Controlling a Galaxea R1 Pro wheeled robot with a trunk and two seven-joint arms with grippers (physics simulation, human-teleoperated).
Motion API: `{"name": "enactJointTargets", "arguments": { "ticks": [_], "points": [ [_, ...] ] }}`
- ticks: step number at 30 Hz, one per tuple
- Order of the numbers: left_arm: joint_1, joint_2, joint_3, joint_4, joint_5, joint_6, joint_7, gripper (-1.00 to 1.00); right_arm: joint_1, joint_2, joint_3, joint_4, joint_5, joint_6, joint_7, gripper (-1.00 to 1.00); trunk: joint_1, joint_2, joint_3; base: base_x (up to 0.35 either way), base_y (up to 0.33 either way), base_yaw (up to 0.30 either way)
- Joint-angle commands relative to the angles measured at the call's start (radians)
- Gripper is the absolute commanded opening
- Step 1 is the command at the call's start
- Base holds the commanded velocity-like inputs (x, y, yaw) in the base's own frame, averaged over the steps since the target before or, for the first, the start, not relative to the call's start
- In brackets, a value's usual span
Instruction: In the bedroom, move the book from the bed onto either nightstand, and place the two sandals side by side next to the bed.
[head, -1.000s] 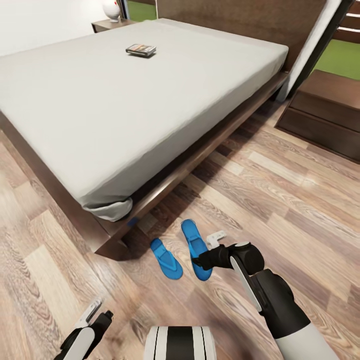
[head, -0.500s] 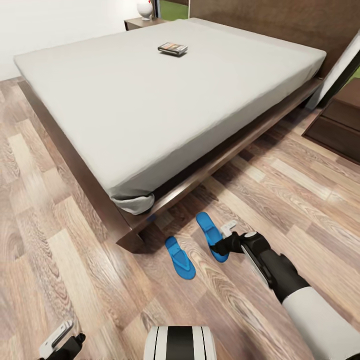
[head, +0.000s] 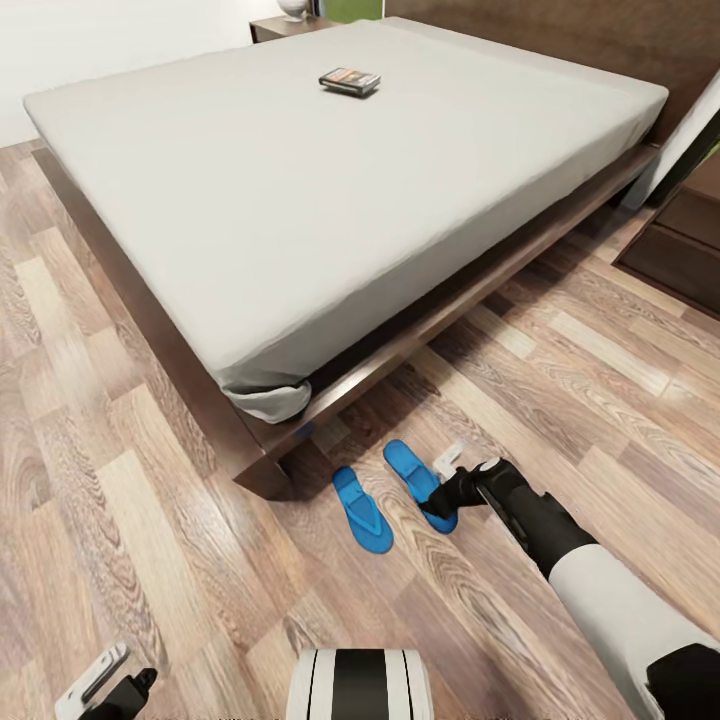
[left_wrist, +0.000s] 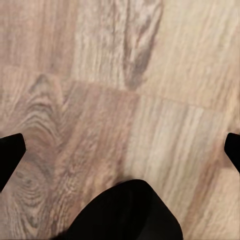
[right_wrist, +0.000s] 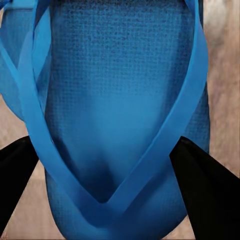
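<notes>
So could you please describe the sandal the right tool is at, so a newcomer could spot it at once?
Start at the bed's near corner and drop to the wood floor beside it, where two blue sandals lie. It is the one farther from the corner, with the right tool at its near end; its twin lies free.

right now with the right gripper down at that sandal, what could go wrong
1. The right gripper sits at the sandal's end, its fingertips straddling the sole by the straps; closing may catch only a strap, so the sandal could dangle or slip.
2. The other sandal lies close by on the floor; a sideways drag could knock it askew.
3. The bed frame corner is near, so pushing forward may wedge a sandal under it.
</notes>
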Motion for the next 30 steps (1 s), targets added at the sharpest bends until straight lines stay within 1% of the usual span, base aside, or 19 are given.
{"name": "enactJointTargets", "arguments": {
  "ticks": [1, 2, 3, 6, 10, 12, 15, 16, 19, 26, 29, 30],
  "points": [
    [0.003, -0.001, 0.005, -0.007, 0.006, 0.004, 0.005, 1.0, -0.012, 0.018, 0.003, 0.032, 0.015, -0.001, 0.008, -1.0, 0.0, -0.001, -0.005, 0.0, 0.0, 0.002],
    [0.004, -0.001, 0.007, -0.008, 0.006, 0.005, 0.005, 1.0, -0.016, 0.027, 0.003, 0.047, 0.016, -0.001, 0.008, -1.0, 0.001, -0.001, -0.008, 0.0, 0.0, 0.001],
    [0.006, -0.001, 0.01, -0.01, 0.006, 0.006, 0.004, 1.0, -0.023, 0.042, 0.004, 0.071, 0.017, -0.002, 0.007, -1.0, 0.001, -0.001, -0.012, 0.0, 0.0, 0.0],
    [0.007, 0.001, 0.013, -0.013, 0.006, 0.007, 0.004, 1.0, -0.037, 0.063, 0.004, 0.099, 0.019, 0.0, 0.002, -1.0, 0.003, -0.002, -0.024, 0.0, 0.0, 0.0],
    [0.008, 0.001, 0.014, -0.014, 0.007, 0.007, 0.004, 1.0, -0.058, 0.085, 0.003, 0.113, 0.016, 0.004, -0.002, -1.0, 0.004, -0.003, -0.039, 0.0, 0.0, 0.0],
    [0.008, 0.001, 0.014, -0.015, 0.007, 0.007, 0.004, 1.0, -0.062, 0.089, 0.002, 0.115, 0.015, 0.004, -0.003, -1.0, 0.005, -0.003, -0.047, 0.0, 0.0, 0.0],
    [0.008, 0.001, 0.014, -0.015, 0.006, 0.007, 0.004, 1.0, -0.066, 0.095, 0.002, 0.118, 0.013, 0.002, -0.029, -1.0, 0.007, -0.004, -0.059, 0.0, 0.0, 0.0],
    [0.008, 0.001, 0.014, -0.015, 0.006, 0.007, 0.004, 1.0, -0.067, 0.095, 0.001, 0.118, 0.013, 0.001, -0.043, -1.0, 0.007, -0.004, -0.063, 0.0, 0.0, 0.0],
    [0.009, 0.001, 0.014, -0.015, 0.006, 0.007, 0.004, 1.0, -0.069, 0.098, 0.0, 0.119, 0.011, -0.002, -0.123, -1.0, 0.008, -0.005, -0.074, 0.0, 0.0, 0.0],
    [0.009, 0.001, 0.016, -0.015, 0.006, 0.006, 0.004, 1.0, -0.069, 0.099, -0.001, 0.112, 0.011, -0.003, -0.157, -1.0, 0.012, -0.006, -0.101, 0.0, 0.0, 0.0],
    [0.009, 0.001, 0.016, -0.017, 0.004, 0.006, 0.004, 1.0, -0.07, 0.1, -0.001, 0.108, 0.011, -0.003, -0.16, -1.0, 0.012, -0.006, -0.101, 0.0, 0.0, 0.0],
    [0.009, 0.001, 0.016, -0.018, 0.003, 0.007, 0.005, 1.0, -0.07, 0.104, -0.001, 0.107, 0.011, -0.003, -0.161, -1.0, 0.012, -0.006, -0.101, 0.0, 0.0, 0.0]
  ]
}}
